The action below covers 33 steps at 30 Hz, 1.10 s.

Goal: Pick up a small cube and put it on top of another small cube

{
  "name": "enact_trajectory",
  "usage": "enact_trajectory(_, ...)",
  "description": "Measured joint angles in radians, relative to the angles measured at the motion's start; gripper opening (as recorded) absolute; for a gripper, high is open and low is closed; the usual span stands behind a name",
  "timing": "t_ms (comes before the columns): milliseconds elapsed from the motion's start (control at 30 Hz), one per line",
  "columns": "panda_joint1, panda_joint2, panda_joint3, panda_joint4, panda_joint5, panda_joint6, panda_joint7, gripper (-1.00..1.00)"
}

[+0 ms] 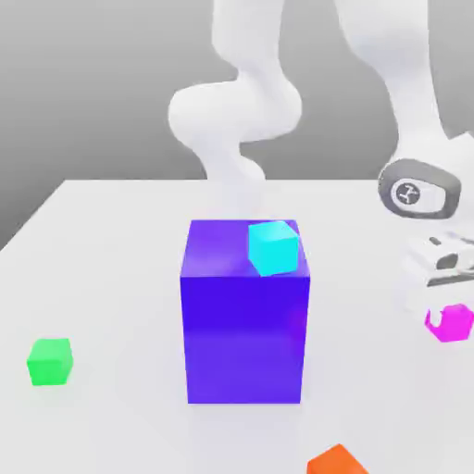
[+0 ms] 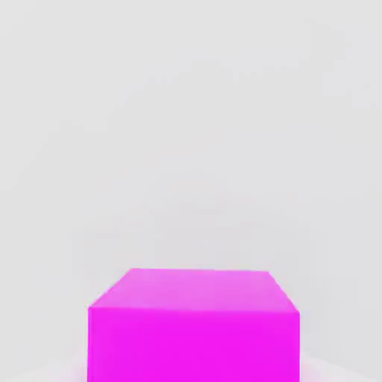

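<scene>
Magenta small cube (image 1: 451, 323) sits at the exterior view's right, directly under the white two-finger gripper (image 1: 444, 298), which hangs over it pointing down. Jaws are clenched, and the magenta cube sits right at the fingertips; looks like they're grasping it, though the exact contact on its sides is hard to make out from the exterior view. Hand view puts the same magenta cube (image 2: 194, 328) close up, top face and one side face visible, white table surface (image 2: 191, 134) stretching beyond it. White robot arm (image 1: 236, 120) curves down from the back of the scene, its wrist section with the round grey joint cap (image 1: 418, 192) just above the gripper. Middle of the white table (image 1: 111, 259): large glossy blue-violet block (image 1: 245, 324), upright, with a small cyan cube (image 1: 272, 247) resting on its top face near the front corner towards the exterior view's right, turned a bit off the block's edges. Small green cube (image 1: 50, 361) sits on the table at the exterior view's left, well apart from the block. Orange cube (image 1: 338, 461) lies at the near edge, partly cut off, between the block and the magenta cube but nearer the viewer.
</scene>
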Motion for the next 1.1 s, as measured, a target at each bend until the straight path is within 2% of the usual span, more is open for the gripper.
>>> enact_trajectory(400, -0.425, -0.099, -0.283, 0.012, 0.076, -0.057, -0.479, -1.0)
enact_trajectory(700, -0.889, -0.171, -0.48, 0.004, 0.159, -0.115, -0.937, -1.0)
enact_trajectory(833, -1.008, -0.167, -0.49, -0.038, 0.221, -0.111, -1.097, -1.0)
enact_trajectory(1000, -1.004, -0.018, -0.46, -0.035, 0.266, 0.03, -1.144, -1.0)
enact_trajectory(1033, -1.006, 0.0, -0.457, -0.035, 0.27, 0.047, -1.147, 1.0)
enact_trajectory(1100, -1.006, 0.0, -0.457, -0.035, 0.27, 0.047, -1.147, 1.0)
